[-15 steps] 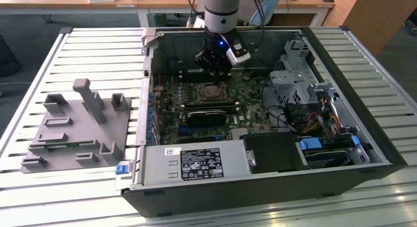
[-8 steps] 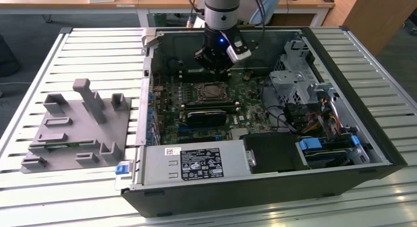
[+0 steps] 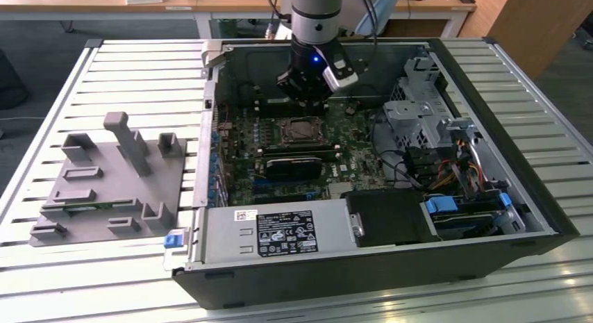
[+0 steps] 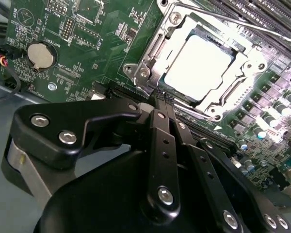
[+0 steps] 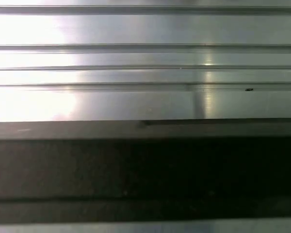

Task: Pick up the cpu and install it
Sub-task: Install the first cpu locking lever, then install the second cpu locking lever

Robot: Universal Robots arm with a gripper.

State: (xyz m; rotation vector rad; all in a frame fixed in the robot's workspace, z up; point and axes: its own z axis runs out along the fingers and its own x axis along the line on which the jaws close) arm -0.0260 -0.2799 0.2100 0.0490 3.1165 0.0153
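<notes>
- One step looks all but done: the cpu, a small flat square chip with a silvery-grey metal top, already lies inside the square metal-framed socket on the green motherboard.
- In the exterior view the same chip shows as a grey square within the socket, deep in the open black computer case that lies on the slatted metal worktop.
- The black two-fingered gripper has its fingers pressed together with nothing between them. Their tips hover just beside the socket's near edge, clear of the chip.
- In the exterior view the gripper hangs above the socket, slightly toward the far wall of the case.
- My judgement is that placing is over and the work stands at the seating or securing stage. I cannot tell whether the socket's frame is clamped down.
- Any further contact would call for a straight, gentle approach from above the socket, with no sideways push that could shift the chip.
- The cpu lies flat with its metal top facing up.
- Being square, it has no real long axis, and its edges run parallel to the socket's frame.
- The grey moulded plastic tray sits on the worktop well apart from the socket, outside the case.
</notes>
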